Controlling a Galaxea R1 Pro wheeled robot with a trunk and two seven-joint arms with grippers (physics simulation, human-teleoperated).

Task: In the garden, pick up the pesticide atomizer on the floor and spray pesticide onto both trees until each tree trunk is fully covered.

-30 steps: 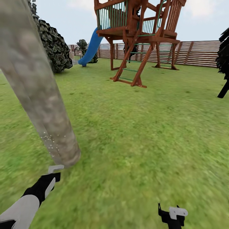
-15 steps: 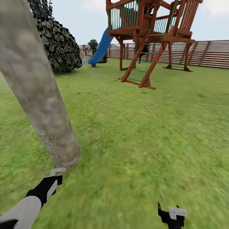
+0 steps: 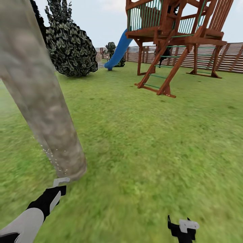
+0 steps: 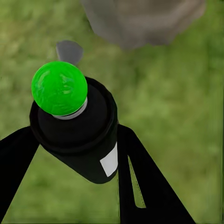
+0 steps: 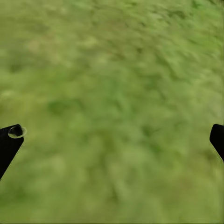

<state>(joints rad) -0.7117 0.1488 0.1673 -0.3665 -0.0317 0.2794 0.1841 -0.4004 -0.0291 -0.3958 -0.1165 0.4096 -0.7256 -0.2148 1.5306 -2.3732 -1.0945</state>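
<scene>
A thick, pale grey-brown mottled tree trunk [image 3: 44,101] leans across the left of the head view and meets the lawn just ahead of my left gripper [image 3: 56,189]. That gripper is shut on the pesticide atomizer [image 4: 77,135], a black cylinder that here has a round bright green tip [image 4: 59,87], aimed toward the base of the trunk [image 4: 144,18]. Tiny whitish specks of pesticide [image 3: 50,156] dot the lower left side of the trunk. My right gripper [image 3: 184,229] hangs low over the grass, open, with nothing between its fingers [image 5: 9,140].
A wooden play tower [image 3: 175,40] with a blue slide [image 3: 118,54] stands ahead to the right. A round dark bush [image 3: 72,50] sits behind the trunk, and the slatted brown fence [image 3: 233,55] closes the far side. Open lawn [image 3: 152,141] lies between.
The camera has swung left, so the play tower, slide and bush have shifted right in the picture. The specks reach a little higher on the trunk. Both grippers sit as before.
</scene>
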